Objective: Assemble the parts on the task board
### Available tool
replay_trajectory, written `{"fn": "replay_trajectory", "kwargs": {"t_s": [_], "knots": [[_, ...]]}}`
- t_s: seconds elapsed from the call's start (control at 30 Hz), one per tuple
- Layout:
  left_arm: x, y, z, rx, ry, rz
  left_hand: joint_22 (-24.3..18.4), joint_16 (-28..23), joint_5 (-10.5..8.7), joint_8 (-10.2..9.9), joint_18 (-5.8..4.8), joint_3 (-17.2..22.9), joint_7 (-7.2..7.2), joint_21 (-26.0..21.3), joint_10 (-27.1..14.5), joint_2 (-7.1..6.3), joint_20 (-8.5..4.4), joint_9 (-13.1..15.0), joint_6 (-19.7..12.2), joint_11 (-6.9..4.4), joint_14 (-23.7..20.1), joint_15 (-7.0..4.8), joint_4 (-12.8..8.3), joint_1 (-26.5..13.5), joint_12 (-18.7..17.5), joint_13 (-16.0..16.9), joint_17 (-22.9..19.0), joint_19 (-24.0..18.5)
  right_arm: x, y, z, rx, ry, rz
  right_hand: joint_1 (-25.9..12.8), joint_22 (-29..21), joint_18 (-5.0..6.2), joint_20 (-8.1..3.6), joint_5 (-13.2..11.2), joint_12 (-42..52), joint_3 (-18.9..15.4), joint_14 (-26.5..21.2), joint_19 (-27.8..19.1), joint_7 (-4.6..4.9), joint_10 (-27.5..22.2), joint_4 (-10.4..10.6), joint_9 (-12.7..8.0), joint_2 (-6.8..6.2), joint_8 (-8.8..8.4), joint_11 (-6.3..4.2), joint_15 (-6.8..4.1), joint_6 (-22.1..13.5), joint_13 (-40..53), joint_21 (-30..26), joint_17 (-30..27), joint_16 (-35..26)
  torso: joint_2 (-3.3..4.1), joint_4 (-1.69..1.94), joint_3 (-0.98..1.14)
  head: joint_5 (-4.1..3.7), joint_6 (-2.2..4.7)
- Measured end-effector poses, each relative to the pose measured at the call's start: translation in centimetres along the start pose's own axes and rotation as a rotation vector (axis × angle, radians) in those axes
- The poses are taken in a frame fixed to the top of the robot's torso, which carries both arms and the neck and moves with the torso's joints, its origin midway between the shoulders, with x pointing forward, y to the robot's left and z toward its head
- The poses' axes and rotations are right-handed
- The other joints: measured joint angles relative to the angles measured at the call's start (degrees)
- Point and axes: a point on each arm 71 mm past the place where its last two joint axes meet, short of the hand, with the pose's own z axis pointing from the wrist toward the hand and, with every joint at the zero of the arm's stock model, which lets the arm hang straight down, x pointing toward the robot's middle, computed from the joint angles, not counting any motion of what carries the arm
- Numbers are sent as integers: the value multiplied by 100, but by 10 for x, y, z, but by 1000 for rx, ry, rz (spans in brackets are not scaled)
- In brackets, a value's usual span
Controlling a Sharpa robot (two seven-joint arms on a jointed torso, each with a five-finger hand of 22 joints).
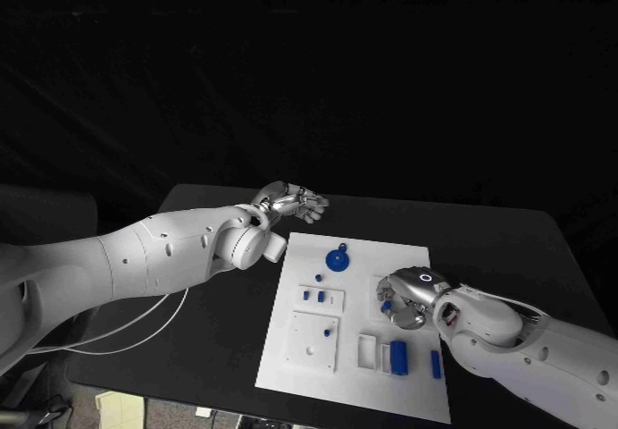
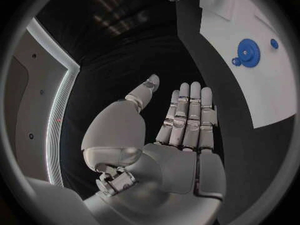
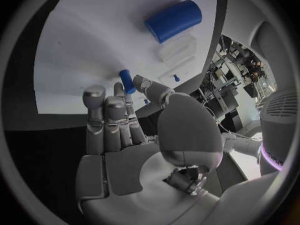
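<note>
Left hand (image 1: 291, 202) hung over the worktop (image 1: 515, 246) just off the task board's (image 1: 387, 255) far left corner, fingers straight and apart, holding nothing. On the board lay a blue gear (image 1: 338, 260), small blue pegs and a blue block (image 1: 398, 356). My right hand (image 1: 407, 298) sat low over the board's right side, pinching a small blue peg (image 3: 127, 81) between thumb and fingertips. That pinch looked shallow; I judged the peg could tilt or slip if it met its hole off-line. My right wrist view showed the peg in the grip plainly, where the head view showed it smaller.
</note>
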Motion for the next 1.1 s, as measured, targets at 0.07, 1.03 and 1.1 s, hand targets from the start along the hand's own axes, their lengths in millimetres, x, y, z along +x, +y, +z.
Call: {"fn": "replay_trajectory", "kwargs": {"t_s": [0.07, 1.03, 1.1], "knots": [[0, 0, 0, 0, 0, 0, 0, 0, 0, 0, -1, 0, 0, 0, 0, 0, 0, 0, 0, 0, 0, 0, 0, 0, 0, 0, 0, 0, 0, -1, 0, 2, 0, -4, 12, 6, 0, 0, 0, 0, 35, 0, 0, 0, 0, 11, 0, -12, 0, 0, -1, 0, 0, 0, -6, 0, 0, -2, 2, 0, -1], [0, 0, 0, -6, 0, -2, 3, -16, 0, 0, -43, 0, 0, 0, 0, 0, 0, -5, 0, 0, -1, -1, 0, 1, 0, -4, 16, 0, -1, 4, -2, 0, -56, 0, -21, 153, 0, 1, -18, 352, 464, 80, -65, -310, 360, -96, 106, 143, 392, -174, -164, 765, 180, 113, 12, 0, 0, 2, 1, -9, -10], [0, 0, 0, -6, 0, -2, 3, -21, 0, 0, -44, 0, 0, 0, 0, 0, 0, -5, 0, 0, -1, -1, 0, 1, 0, -4, 16, 0, -1, 4, -2, 2, -61, -1, -24, 153, 0, 2, -23, 377, 461, 71, -65, -318, 362, -99, 106, 155, 404, -176, -174, 774, 184, 122, 16, -1, 0, 2, 1, -9, -12]]}}
